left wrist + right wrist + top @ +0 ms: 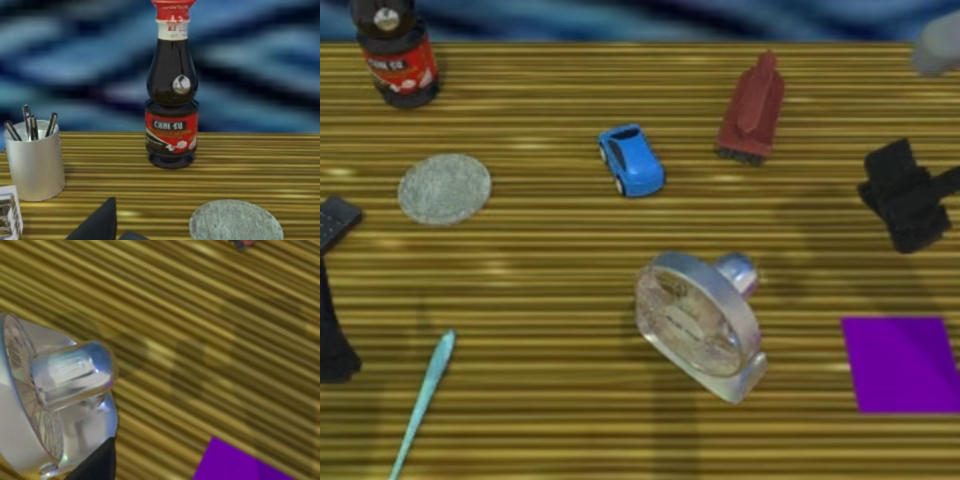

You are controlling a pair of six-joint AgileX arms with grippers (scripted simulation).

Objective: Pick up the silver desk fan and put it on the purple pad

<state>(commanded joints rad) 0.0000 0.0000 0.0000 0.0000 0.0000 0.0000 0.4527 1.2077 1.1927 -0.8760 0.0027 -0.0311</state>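
Silver desk fan [700, 325] on the desk [540, 290], not yet picked up — purple pad [901, 363] bare at the desk's right edge.

The fan rests near the middle of the desk, its knob [737, 270] turned toward the right gripper [905, 195], which hangs above the right side between fan and pad — likely placed so one arm can reach both. Whether its fingers are apart or together I cannot tell. The left gripper [332, 340] sits parked at the left edge, its fingers also unreadable.
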